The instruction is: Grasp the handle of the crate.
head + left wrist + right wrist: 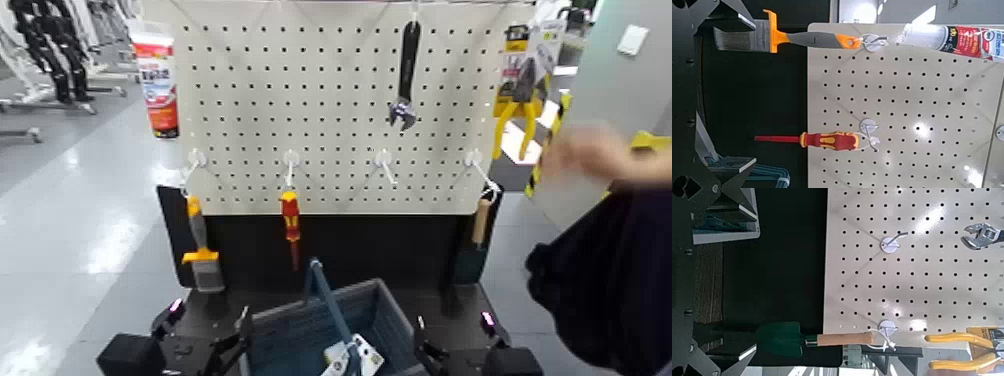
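Observation:
The blue-grey crate stands low in the head view, in front of the pegboard, between my two arms. Its thin blue-grey handle arches up over it, with a white tag hanging near its near end. My left gripper is open just left of the crate, apart from the handle. My right gripper is open just right of the crate. The crate's edge shows by one finger in the left wrist view and in the right wrist view. Both grippers are empty.
A white pegboard behind the crate holds a paint brush, a red-and-yellow screwdriver, a black wrench, yellow pliers, a wood-handled trowel and a sealant tube. A person in dark clothes stands at the right.

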{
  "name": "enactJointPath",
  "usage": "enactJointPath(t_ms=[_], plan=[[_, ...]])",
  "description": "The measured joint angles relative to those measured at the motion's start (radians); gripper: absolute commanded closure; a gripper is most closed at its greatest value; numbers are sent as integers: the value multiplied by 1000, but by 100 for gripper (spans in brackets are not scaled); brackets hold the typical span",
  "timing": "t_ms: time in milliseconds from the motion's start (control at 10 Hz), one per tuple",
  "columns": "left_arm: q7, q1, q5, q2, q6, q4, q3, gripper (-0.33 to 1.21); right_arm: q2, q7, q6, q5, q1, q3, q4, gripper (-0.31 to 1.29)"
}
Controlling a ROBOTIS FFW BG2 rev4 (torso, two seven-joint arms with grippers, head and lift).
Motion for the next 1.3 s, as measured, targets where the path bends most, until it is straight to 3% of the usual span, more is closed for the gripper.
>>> enactJointPath(t_ms=[500,700,800,1100,1300], plan=[[-12,-3,26,-1,17,1,0,11,0,-1,5,-1,-1,1,0,14],[-65,-17,89,-1,62,-3,5,11,-2,-1,8,-1,-2,3,1,14],[-116,-32,139,-1,124,-18,14,11,-2,-1,11,-1,-2,5,1,14],[-127,-77,377,36,344,-87,18,11,-5,-1,22,-5,-4,10,1,14],[-132,-110,571,45,492,-109,34,11,-6,-1,25,-7,-6,13,1,14]])
